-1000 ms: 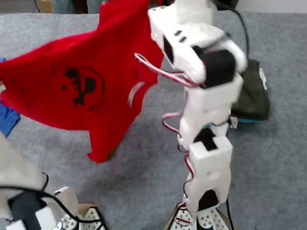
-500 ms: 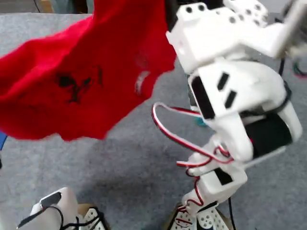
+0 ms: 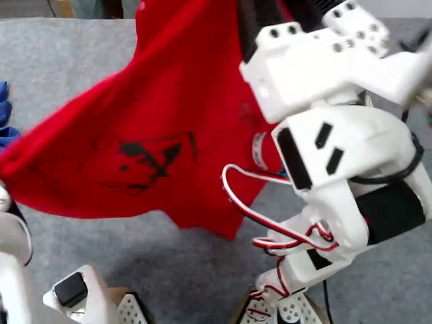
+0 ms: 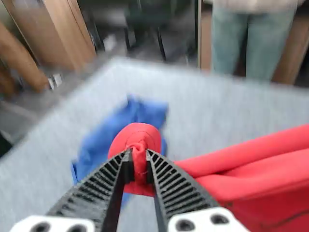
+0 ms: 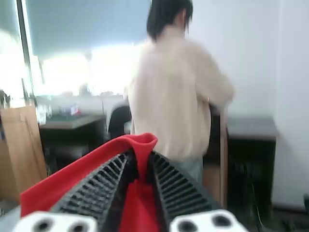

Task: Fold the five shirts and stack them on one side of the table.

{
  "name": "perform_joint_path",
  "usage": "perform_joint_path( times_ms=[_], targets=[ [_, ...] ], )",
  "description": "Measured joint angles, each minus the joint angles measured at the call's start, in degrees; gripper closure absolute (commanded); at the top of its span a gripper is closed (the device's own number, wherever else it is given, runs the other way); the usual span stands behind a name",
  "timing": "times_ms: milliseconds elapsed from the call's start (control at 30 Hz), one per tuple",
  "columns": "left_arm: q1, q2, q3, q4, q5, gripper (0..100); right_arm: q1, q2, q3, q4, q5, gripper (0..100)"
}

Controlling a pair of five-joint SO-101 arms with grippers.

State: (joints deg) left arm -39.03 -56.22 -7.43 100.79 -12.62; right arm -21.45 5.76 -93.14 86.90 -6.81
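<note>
A red shirt (image 3: 155, 135) with a black print hangs spread in the air above the grey table (image 3: 67, 54), held up between both arms. My left gripper (image 4: 137, 166) is shut on a bunched corner of the red shirt (image 4: 137, 145). My right gripper (image 5: 141, 166) is shut on another edge of the red shirt (image 5: 140, 145), raised high and pointing out over the room. In the high view the white right arm (image 3: 337, 155) stands at the right, in front of the cloth. A blue shirt (image 4: 120, 130) lies crumpled on the table beneath the left gripper.
A blue shirt's edge (image 3: 5, 115) shows at the table's left side. The left arm's base (image 3: 74, 297) sits at the near edge. Bare grey table lies at the far left (image 3: 61, 47).
The red shirt has swung rightward and lower, its print now facing the camera near the middle. The right arm stays raised, and its far end has moved higher and sideways.
</note>
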Motion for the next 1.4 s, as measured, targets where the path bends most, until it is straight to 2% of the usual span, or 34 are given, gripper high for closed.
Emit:
perform_joint_path(
  times_ms=[167, 267, 600, 1033, 1267, 1400],
  targets=[
    [2.2, -3.6, 24.4, -3.7, -4.7, 97, -0.1, 0.0, 4.6, 11.3, 0.0, 98.4],
    [2.6, -4.6, 34.8, -6.2, -5.4, 97, -1.1, 0.0, 10.7, 13.7, 0.0, 98.4],
    [2.7, -4.5, 55.1, -13.5, -5.5, 97, -7.9, 0.1, 39.6, 14.1, 4.6, 98.4],
    [2.7, -4.5, 58.6, -14.7, -5.6, 96, -8.1, 0.1, 59.3, 14.1, 4.6, 98.4],
    [2.7, -4.5, 58.6, -14.7, -5.6, 76, -8.1, 0.1, 60.9, 13.5, 4.6, 98.4],
    [2.7, -4.5, 58.6, -14.7, -4.7, 75, -8.1, 0.1, 60.9, 13.5, 4.6, 98.4]
  ],
)
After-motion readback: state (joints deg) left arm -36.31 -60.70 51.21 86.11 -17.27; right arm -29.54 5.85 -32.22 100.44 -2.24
